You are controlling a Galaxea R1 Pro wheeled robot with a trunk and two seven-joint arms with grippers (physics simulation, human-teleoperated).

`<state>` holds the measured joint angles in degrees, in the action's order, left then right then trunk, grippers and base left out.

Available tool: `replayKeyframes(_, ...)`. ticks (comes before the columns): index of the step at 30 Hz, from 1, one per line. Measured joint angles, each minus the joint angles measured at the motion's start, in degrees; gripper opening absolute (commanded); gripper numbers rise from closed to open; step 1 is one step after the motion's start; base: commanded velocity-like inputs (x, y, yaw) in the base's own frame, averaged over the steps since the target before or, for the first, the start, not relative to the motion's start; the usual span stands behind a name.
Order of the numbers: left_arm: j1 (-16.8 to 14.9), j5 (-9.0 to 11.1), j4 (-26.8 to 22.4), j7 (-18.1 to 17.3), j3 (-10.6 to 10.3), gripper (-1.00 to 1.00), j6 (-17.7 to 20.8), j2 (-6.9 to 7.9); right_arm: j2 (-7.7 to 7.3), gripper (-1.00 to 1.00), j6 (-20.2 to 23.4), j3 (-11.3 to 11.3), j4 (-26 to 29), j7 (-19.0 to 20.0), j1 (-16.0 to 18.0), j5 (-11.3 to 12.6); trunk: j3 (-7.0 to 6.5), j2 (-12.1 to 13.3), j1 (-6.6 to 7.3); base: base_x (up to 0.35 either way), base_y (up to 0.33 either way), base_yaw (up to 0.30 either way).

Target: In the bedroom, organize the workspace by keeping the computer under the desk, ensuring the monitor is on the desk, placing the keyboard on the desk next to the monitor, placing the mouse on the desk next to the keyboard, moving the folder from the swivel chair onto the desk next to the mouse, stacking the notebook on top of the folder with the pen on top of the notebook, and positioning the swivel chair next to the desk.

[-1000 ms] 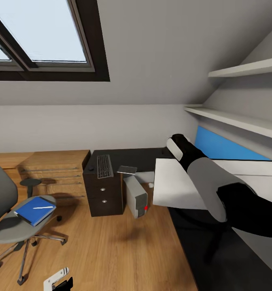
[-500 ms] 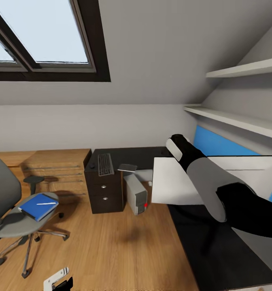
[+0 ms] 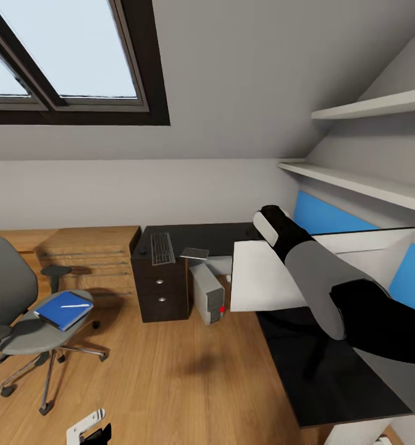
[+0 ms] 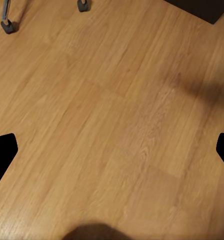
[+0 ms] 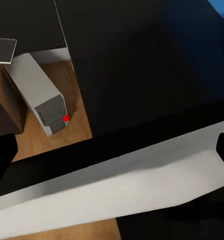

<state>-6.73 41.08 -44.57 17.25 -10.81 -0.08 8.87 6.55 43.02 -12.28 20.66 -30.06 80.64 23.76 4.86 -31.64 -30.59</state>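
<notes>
As the robot's head camera turns, the desk corner recedes in frame and the swivel chair (image 3: 10, 281), bearing the blue folder (image 3: 62, 311), drifts inward; the monitor (image 3: 263, 278) stays on the desk. In the left wrist view, the left end effector (image 4: 112, 150) hangs released over the oak floor (image 4: 117, 100). In the right wrist view, the right end effector (image 5: 112, 155) seems to be open and empty above the monitor on the tabletop (image 5: 132, 65).

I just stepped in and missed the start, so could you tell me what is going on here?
The robot is tidying a bedroom workspace. Its right arm is empty-handed above a large flat white-backed panel, likely the monitor, on the desk. The keyboard and notebook lie on the desk's far end, with the computer below. The folder and pen rest on the swivel chair.
</notes>
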Motion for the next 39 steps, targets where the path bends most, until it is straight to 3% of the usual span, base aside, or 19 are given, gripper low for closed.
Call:
replayKeyframes(16,0.0,0.0,-0.03,0.0,-0.08,1.0,0.0,0.0,-0.05,1.0,0.03,-0.02,0.51,-0.08,0.06,-0.07,0.0,0.0,0.0,-0.049,0.0,0.0)
replayKeyframes(19,0.0,0.0,0.02,0.0,-0.06,1.0,0.0,0.0,-0.23,1.0,-0.22,0.07,4.28,-0.02,0.07,-1.89,0.01,0.0,0.0,0.074,0.0,0.0)
replayKeyframes(20,0.0,0.0,0.04,0.04,-0.08,1.0,0.01,0.0,-0.22,1.0,-0.42,-0.01,9.17,0.12,0.07,-5.38,-0.01,-0.02,0.03,0.277,0.0,0.0)
replayKeyframes(23,0.0,0.0,0.04,0.08,-0.08,1.0,0.03,-0.01,-0.19,1.0,-0.45,-0.04,11.18,0.14,0.06,-5.87,0.01,0.0,0.02,0.221,0.0,0.0)
replayKeyframes(30,0.0,0.0,0.02,0.09,-0.09,1.0,0.13,-0.02,-0.15,1.0,-0.28,0.03,11.43,0.47,0.02,-5.98,0.01,0.0,0.01,0.056,0.0,0.0)
replayKeyframes(35,0.0,-0.11,-0.22,0.17,-0.92,1.0,-0.02,-0.69,1.48,1.0,1.23,-1.55,9.82,2.06,-0.06,-6.08,0.01,0.01,0.0,0.0,0.0,0.0)
replayKeyframes(39,0.01,-0.14,-0.43,0.15,-0.34,1.0,-0.41,-1.01,1.14,1.0,0.57,-1.94,9.07,1.61,-0.2,-6.22,0.01,0.01,0.0,0.013,0.0,0.0)
